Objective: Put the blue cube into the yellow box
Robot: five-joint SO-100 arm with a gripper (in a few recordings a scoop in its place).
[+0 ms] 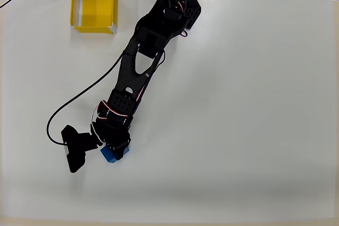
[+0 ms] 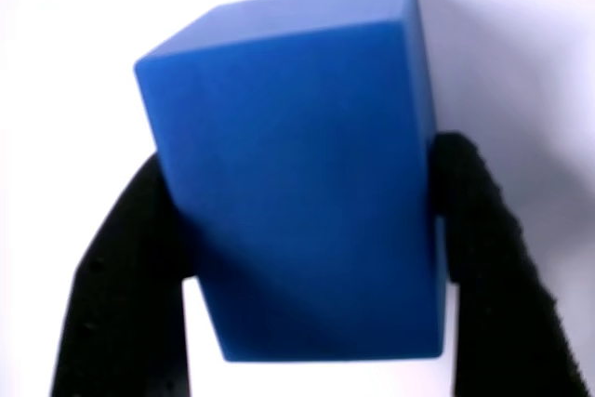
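The blue cube (image 2: 297, 202) looms large in the wrist view, with one black finger (image 2: 121, 276) pressed to its left face and the other to its right face. My gripper (image 2: 302, 165) is shut on it. From overhead, the cube (image 1: 109, 154) peeks out from under the gripper (image 1: 113, 149) at the lower left of the white table, mostly hidden by the arm; whether it rests on the table or is lifted I cannot tell. The yellow box (image 1: 94, 26) stands open-topped at the far left corner of the table, well away from the gripper.
The black arm (image 1: 143, 67) stretches diagonally from its base at the top centre down to the lower left. A black cable (image 1: 69, 107) loops over the table left of the arm. The white table (image 1: 243, 104) spreads out to the right.
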